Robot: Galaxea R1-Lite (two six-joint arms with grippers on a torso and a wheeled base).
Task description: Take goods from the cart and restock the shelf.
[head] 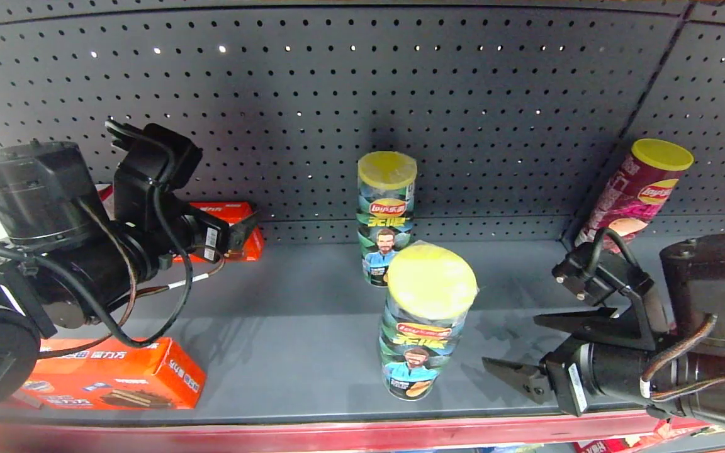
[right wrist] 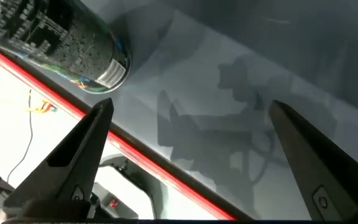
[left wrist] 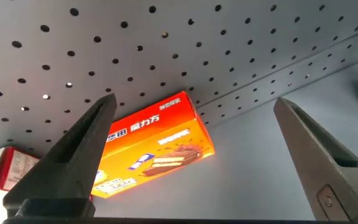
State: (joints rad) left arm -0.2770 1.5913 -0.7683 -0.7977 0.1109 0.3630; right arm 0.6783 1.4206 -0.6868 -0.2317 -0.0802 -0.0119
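Three yellow-lidded chip cans are on the grey shelf (head: pixel 287 333). One can (head: pixel 424 321) stands near the front edge, a second can (head: pixel 386 217) stands behind it, and a purple can (head: pixel 638 189) leans against the right back corner. My right gripper (head: pixel 512 343) is open just right of the front can, apart from it; the front can (right wrist: pixel 73 43) lies beyond the open right gripper (right wrist: pixel 190 107). My left gripper (left wrist: pixel 194 102) is open and faces an orange snack box (left wrist: pixel 157 146) lying at the back wall. The left gripper (head: pixel 227 236) holds nothing.
A second orange box (head: pixel 117 375) lies at the front left of the shelf. A black pegboard (head: pixel 350 94) closes the back. The red shelf lip (head: pixel 337 435) runs along the front. Bare shelf lies between the boxes and the cans.
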